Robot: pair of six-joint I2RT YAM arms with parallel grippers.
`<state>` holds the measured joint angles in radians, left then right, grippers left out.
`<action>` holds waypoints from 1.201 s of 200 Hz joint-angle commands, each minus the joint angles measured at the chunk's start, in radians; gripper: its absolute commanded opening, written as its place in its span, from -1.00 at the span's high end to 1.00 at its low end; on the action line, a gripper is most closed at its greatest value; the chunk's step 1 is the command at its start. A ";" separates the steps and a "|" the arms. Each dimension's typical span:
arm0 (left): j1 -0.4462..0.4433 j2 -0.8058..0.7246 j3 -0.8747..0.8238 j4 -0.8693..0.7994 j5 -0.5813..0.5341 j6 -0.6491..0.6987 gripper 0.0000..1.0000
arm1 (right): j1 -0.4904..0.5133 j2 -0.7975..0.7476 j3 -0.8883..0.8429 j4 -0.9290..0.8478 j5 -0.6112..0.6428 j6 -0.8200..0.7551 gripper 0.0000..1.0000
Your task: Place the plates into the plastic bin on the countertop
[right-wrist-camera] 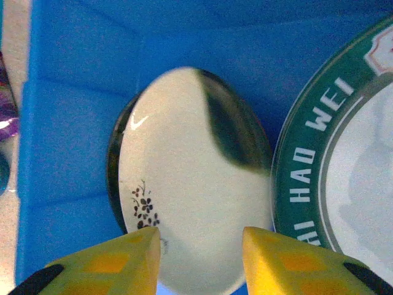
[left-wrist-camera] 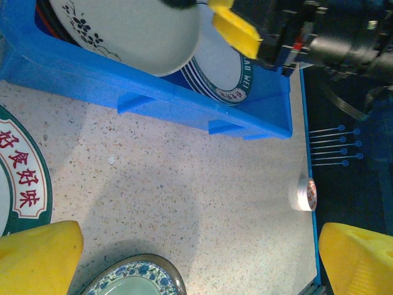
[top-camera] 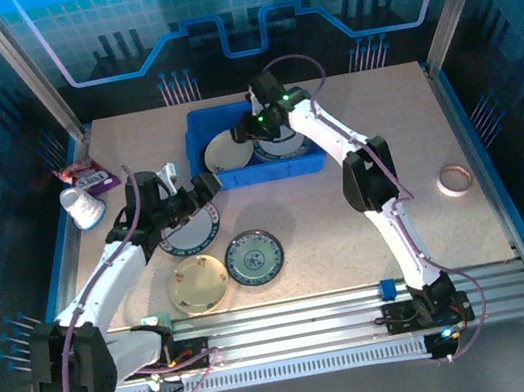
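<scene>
Plates, small and round: three flat on the beige speckled countertop (top-camera: 350, 231), two more inside the bin.

Far left: purple packet (top-camera: 82, 173) and white cup (top-camera: 83, 207), close together by the countertop's left edge.

Left gripper (top-camera: 204, 188): just short of the bin's near left corner. In the left wrist view (left-wrist-camera: 199, 246), yellow fingers (left-wrist-camera: 37, 258) spread wide at the two lower corners, countertop and part of the teal-patterned plate between them.

White plate with dark green rim (top-camera: 190, 233): partly under the left arm from above. Red characters on its white band resolved at the left edge of the left wrist view (left-wrist-camera: 18, 172).

Cream-gold plate (top-camera: 198, 283): nearest the arm bases, just beside the teal-patterned plate (top-camera: 254, 257). Blue floral rim of the latter at the bottom of the left wrist view (left-wrist-camera: 132, 279).

Rectangular bright blue plastic bin (top-camera: 268, 172): far centre of the countertop. Ribbed outer wall seen from the left wrist (left-wrist-camera: 184, 101), inner floor from the right wrist (right-wrist-camera: 73, 123).

Inside, left: white plate with a dark floral sprig (top-camera: 230, 149), tilted. Sprig plain in both wrist views (left-wrist-camera: 129, 31) (right-wrist-camera: 190, 184).

Inside, right: green-banded plate (top-camera: 284, 147) (left-wrist-camera: 224, 77), with "HAO WEI" legible from the right wrist (right-wrist-camera: 307, 153).

Right gripper (top-camera: 246, 134): over the bin. In its wrist view (right-wrist-camera: 201, 236), yellow fingers (right-wrist-camera: 116, 264) partway apart, straddling the sprig plate's near edge. Not yet gripping.

Roll of tape (top-camera: 455, 180) (left-wrist-camera: 303, 193): well apart, far right.
</scene>
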<state>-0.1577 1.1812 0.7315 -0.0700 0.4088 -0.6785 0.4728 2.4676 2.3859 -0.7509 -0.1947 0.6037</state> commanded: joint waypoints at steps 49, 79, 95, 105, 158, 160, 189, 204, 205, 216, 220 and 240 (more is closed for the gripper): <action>-0.006 0.003 0.023 0.032 0.001 0.011 -0.99 | 0.004 -0.124 -0.099 0.004 0.020 -0.047 0.20; -0.034 0.014 0.041 0.026 -0.024 0.030 -0.99 | -0.003 -0.237 -0.243 0.079 -0.010 -0.065 0.24; -0.055 0.029 0.055 0.019 -0.039 0.051 -0.99 | -0.009 -0.318 -0.355 0.134 -0.037 -0.067 0.26; -0.068 0.042 0.069 0.012 -0.044 0.064 -0.99 | -0.010 -0.377 -0.435 0.171 -0.054 -0.064 0.26; -0.126 0.091 0.123 -0.073 -0.061 0.127 -0.99 | 0.006 -0.673 -0.857 0.335 -0.174 -0.052 0.26; -0.128 0.092 0.124 -0.077 -0.063 0.130 -0.99 | 0.008 -0.679 -0.869 0.338 -0.182 -0.052 0.26; -0.157 0.074 0.100 -0.100 -0.079 0.133 -0.99 | 0.051 -0.776 -1.014 0.358 -0.256 -0.080 0.13; -0.164 0.057 0.076 -0.093 -0.075 0.123 -0.99 | 0.084 -0.803 -1.059 0.348 -0.268 -0.103 0.00; -0.165 0.055 0.074 -0.092 -0.074 0.121 -0.99 | 0.086 -0.805 -1.061 0.347 -0.270 -0.106 -0.01; -0.167 0.041 0.055 -0.076 -0.070 0.111 -0.99 | 0.109 -0.814 -1.083 0.335 -0.275 -0.123 -0.07; -0.169 0.037 0.049 -0.072 -0.069 0.108 -0.99 | 0.117 -0.817 -1.092 0.332 -0.270 -0.128 -0.07; -0.175 0.034 0.036 -0.065 -0.067 0.102 -0.99 | 0.143 -0.812 -1.139 0.345 -0.279 -0.128 0.06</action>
<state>-0.3222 1.2423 0.7891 -0.1341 0.3473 -0.5762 0.5850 1.6798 1.2949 -0.4248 -0.4313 0.5060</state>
